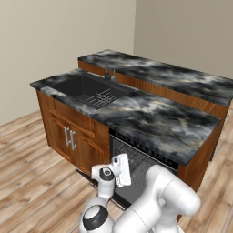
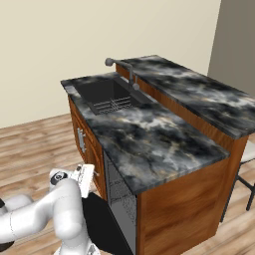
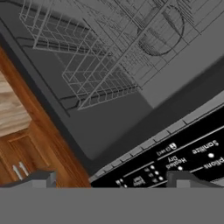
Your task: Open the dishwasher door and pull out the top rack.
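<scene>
The dishwasher door point(image 2: 107, 224) is swung down and lies flat and black in front of the cavity; its dark panel point(image 1: 119, 195) also shows under my hand. Inside the cavity sits the top rack point(image 3: 100, 65), a grey wire grid point(image 1: 136, 163) pushed in. My gripper point(image 3: 111, 181) hovers in front of the opening, above the lowered door, facing into the cavity. Its fingers point(image 3: 41, 179) stand wide open with nothing between them. The white hand point(image 1: 122, 169) is at the opening's left side, and the same hand point(image 2: 83, 180) shows beside the cabinet front.
A black control strip point(image 3: 183, 162) with white lettering runs along the opening's upper edge. Brown cabinet doors point(image 1: 70, 136) with silver handles stand left of the dishwasher. The marble counter point(image 1: 154, 118) with a black sink point(image 1: 88, 91) overhangs it. Wooden floor point(image 1: 32, 173) lies in front.
</scene>
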